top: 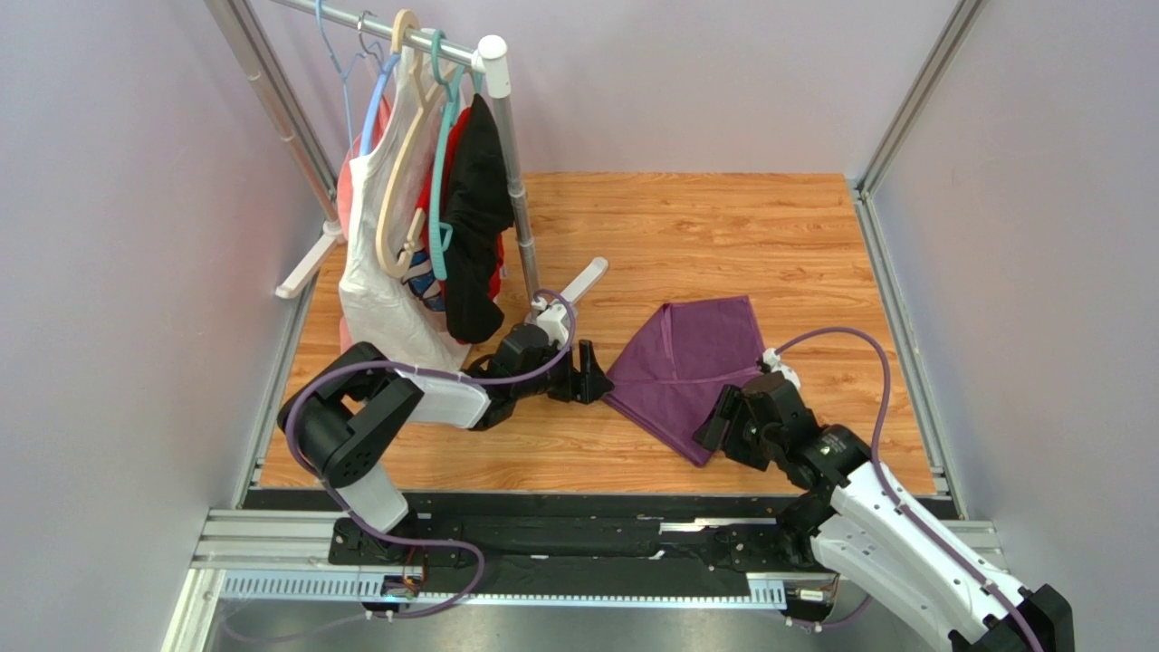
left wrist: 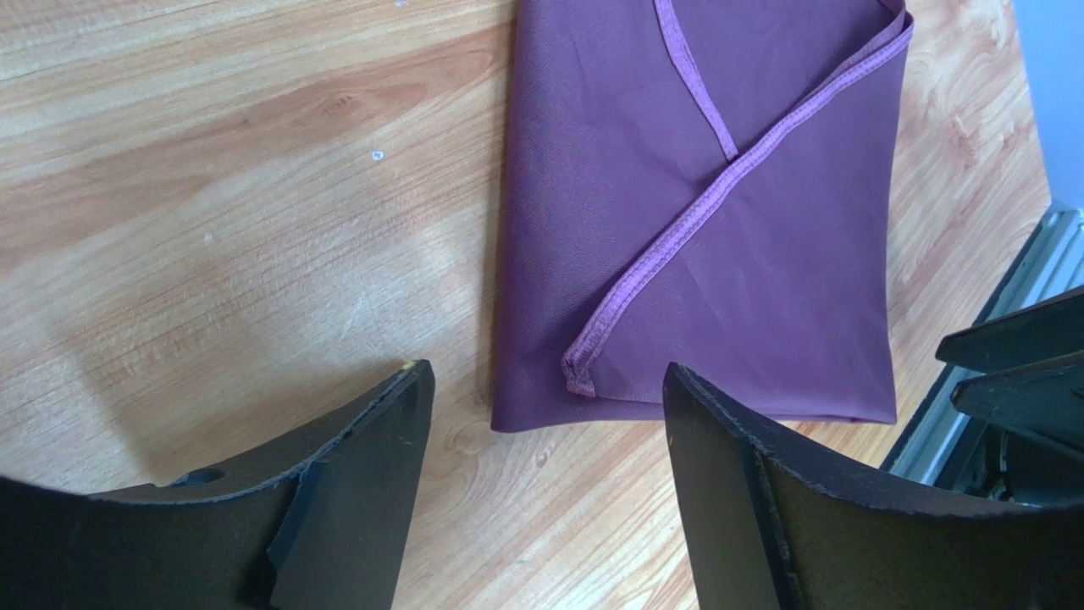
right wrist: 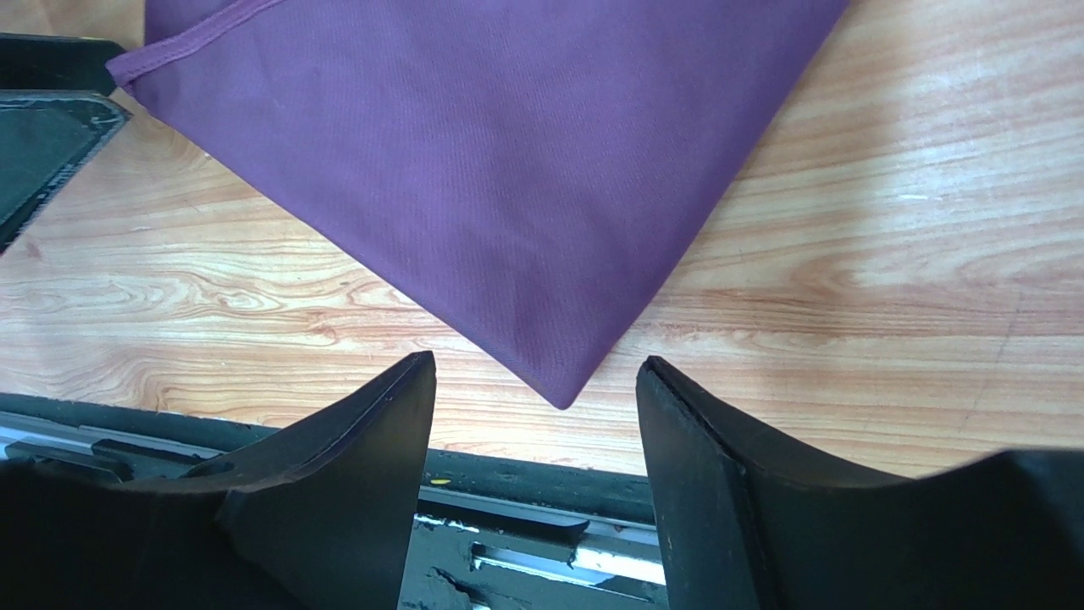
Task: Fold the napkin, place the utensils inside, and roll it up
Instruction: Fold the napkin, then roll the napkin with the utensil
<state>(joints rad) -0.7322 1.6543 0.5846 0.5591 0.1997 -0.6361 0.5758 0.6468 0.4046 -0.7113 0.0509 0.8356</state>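
Napkin (top: 687, 364): lying flat and folded on the wooden table (top: 762, 231), near its middle, between the two grippers. Showing two pale hems crossing on the upper layer in the left wrist view, with one hemmed corner sitting close to the left edge of the cloth.

Left gripper (top: 592, 376): hovering low at the left edge of the napkin, pointing right, just beside the cloth. Holding its jaws spread wide, pinching nothing; framing the hemmed corner of the napkin (left wrist: 713, 254) just beyond the fingertips (left wrist: 382, 420).

Right gripper (top: 721, 421): sitting at the near right, close to the near corner of the napkin. Keeping its jaws spread apart and gripping nothing; facing the pointed corner of the napkin (right wrist: 509, 165), apart from both fingertips (right wrist: 674, 407).

Clothes rack (top: 497, 82): standing at the far left of the table, carrying white, red and black garments (top: 408, 258) on hangers, well apart from the napkin.
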